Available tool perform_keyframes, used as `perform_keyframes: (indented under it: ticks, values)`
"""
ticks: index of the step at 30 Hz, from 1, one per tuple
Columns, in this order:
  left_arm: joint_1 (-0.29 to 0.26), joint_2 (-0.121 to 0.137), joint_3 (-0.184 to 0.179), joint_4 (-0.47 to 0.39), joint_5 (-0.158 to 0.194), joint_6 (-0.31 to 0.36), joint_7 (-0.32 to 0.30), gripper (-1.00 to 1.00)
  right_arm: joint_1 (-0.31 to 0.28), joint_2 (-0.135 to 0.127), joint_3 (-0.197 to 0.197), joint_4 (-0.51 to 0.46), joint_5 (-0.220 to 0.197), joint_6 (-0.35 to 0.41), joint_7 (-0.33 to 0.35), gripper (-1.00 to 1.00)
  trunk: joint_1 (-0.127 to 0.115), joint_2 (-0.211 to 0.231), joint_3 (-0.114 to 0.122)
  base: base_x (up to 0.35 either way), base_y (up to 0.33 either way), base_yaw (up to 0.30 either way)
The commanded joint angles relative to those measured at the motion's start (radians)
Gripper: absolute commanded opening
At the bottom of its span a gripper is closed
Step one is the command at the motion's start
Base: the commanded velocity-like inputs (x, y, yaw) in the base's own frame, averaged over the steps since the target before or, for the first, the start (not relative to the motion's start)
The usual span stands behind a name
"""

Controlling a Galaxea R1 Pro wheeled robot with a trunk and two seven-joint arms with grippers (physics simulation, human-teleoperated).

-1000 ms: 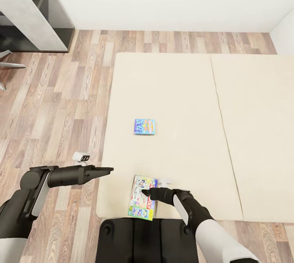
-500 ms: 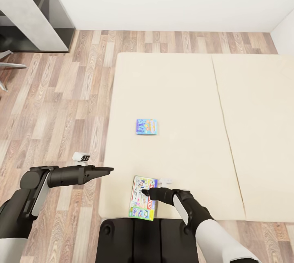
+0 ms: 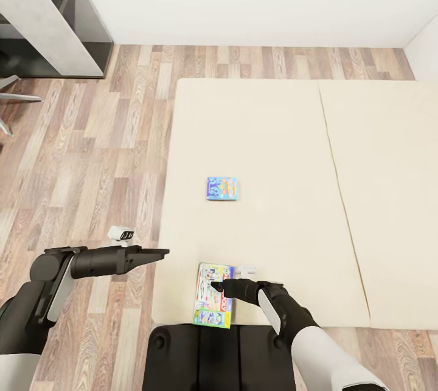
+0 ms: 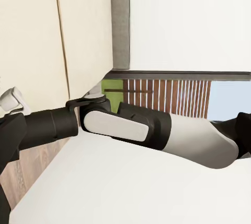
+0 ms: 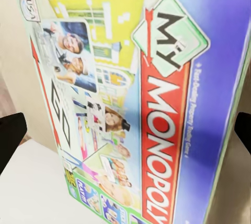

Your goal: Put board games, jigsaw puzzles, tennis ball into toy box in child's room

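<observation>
Beige bed (image 3: 286, 135), small blue board game (image 3: 221, 188) apart, right claw (image 3: 214, 286) spread wide over Monopoly box (image 3: 211, 303).

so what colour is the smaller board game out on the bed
Mostly blue with colourful cartoon print; the smaller board game shows best in the head view.

The larger board game (image 5: 141, 109), seen close in the right wrist view, carries the words "MY MONOPOLY": "MY" in dark letters inside a pale green diamond outlined in white, and "MONOPOLY" in white capitals along a red band that runs the length of the lid. A line of small white print runs beside the red band on the blue field, too blurred to read. A small emblem at one corner of the lid seems to read "USA". In the head view the print on the small blue board game (image 3: 221, 188), lying on the bed (image 3: 274, 135), is too small to read.
</observation>
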Motion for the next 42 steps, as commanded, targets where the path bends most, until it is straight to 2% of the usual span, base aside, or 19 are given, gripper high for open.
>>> perform_keyframes:
  ticks: [1,20,24,35,42]
  values:
    - [0.0,0.0,0.0,0.0,0.0,0.011,-0.003,1.0,0.0,0.0,0.001,-0.001,-0.01,0.008,-0.002,1.0,0.001,-0.002,-0.001,0.0,0.059,0.0]
    - [0.0,0.0,0.0,-0.001,0.0,0.011,-0.003,1.0,0.0,0.0,0.001,-0.001,-0.011,0.008,-0.002,1.0,0.001,-0.002,-0.001,0.0,0.049,0.0]
    - [0.0,0.0,0.0,-0.001,0.001,0.011,-0.003,1.0,0.0,0.0,0.0,0.001,-0.013,0.02,-0.011,1.0,0.001,-0.002,-0.001,0.0,0.001,0.0]
    - [0.0,0.0,-0.001,-0.001,0.001,0.011,-0.003,1.0,-0.004,0.0,-0.004,0.027,-0.019,0.109,-0.009,1.0,0.001,-0.002,-0.001,0.0,0.0,0.0]
    - [0.0,-0.001,-0.002,0.0,0.001,0.011,-0.003,1.0,-0.004,0.0,-0.006,0.028,-0.023,0.115,-0.006,1.0,0.001,-0.002,-0.001,0.0,0.0,0.0]
